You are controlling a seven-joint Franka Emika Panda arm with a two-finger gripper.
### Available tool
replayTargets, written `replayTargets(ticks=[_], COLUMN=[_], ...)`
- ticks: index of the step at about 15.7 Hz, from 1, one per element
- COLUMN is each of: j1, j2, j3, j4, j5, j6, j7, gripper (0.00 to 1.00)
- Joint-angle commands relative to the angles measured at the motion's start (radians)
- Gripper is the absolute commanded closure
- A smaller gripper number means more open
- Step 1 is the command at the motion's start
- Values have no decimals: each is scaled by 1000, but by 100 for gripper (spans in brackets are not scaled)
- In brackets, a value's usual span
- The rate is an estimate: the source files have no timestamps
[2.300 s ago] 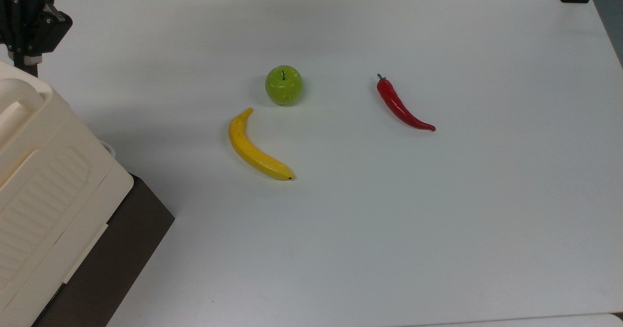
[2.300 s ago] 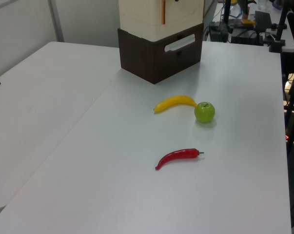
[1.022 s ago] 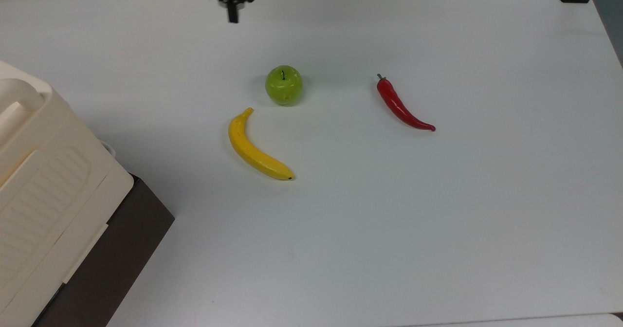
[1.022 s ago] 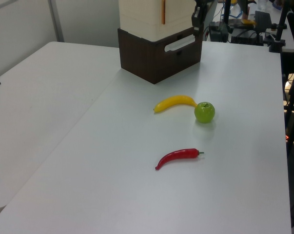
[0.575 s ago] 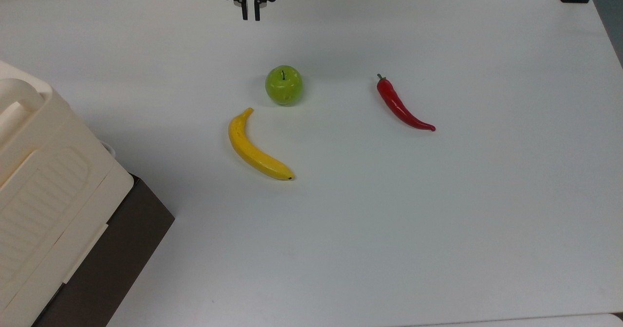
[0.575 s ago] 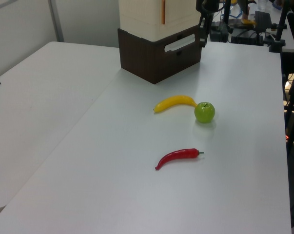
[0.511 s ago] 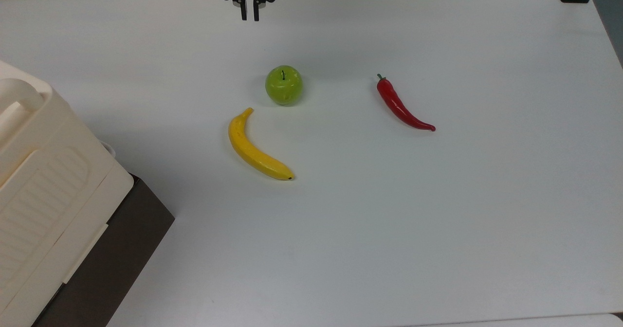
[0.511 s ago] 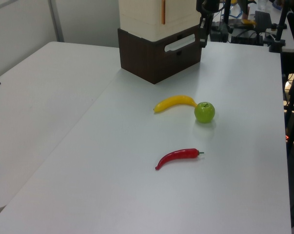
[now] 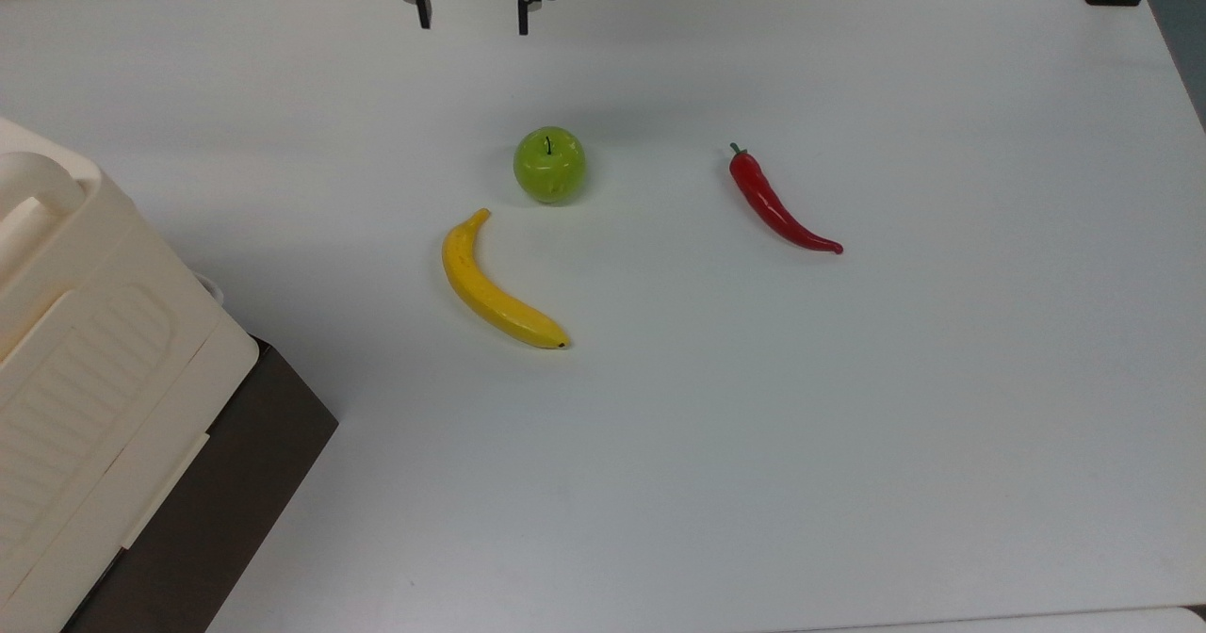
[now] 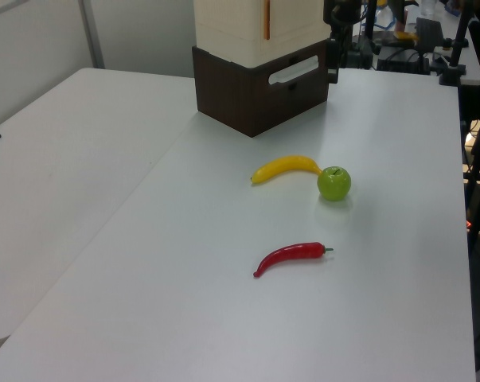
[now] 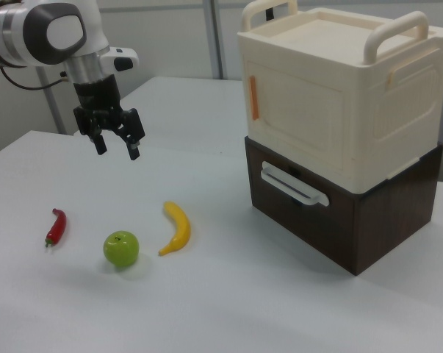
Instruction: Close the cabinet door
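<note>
Fingers [image 11: 134, 152] spread wide, nothing between them; one gripper [image 11: 117, 149] on one arm [image 11: 37, 29], hanging above the white table [image 9: 942, 379] and clear of it. Right view puts it up over the fruit, toward the right view's left; top view catches the two dark fingertips at the far edge of the table, beyond the apple.

Count on the table: one green apple [image 9: 549, 164], one yellow banana [image 9: 493, 285], one red chilli pepper [image 9: 777, 205]. Apple and banana sit near each other, not touching. Chilli lies well apart from both, toward the top view's right.

One cabinet [image 11: 339, 95], cream-ivory, boxy, two loop handles on top. It stands on one dark brown box [image 11: 346, 209], which carries one pale bar handle on its front. Both at the top view's left edge, the right view's right.

Cabinet door [image 11: 294, 110]: the flat face turned toward the fruit in the right view, with a short orange strip near its edge on the right view's left. It lies flush with the cabinet body, no gap seen. Ribbed recessed panel shows on the cabinet's side in the top view.

No readable writing or labels on anything.
</note>
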Motion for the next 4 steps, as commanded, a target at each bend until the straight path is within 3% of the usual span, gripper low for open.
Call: replayTargets(ticks=[1,4], j1=[-16,-19], j2=[-36,-36], j3=[17,15], j4=[-26,-7], j5=[-2,-2], j6=[-44,-48], j7=[18,18], gripper=[0,0])
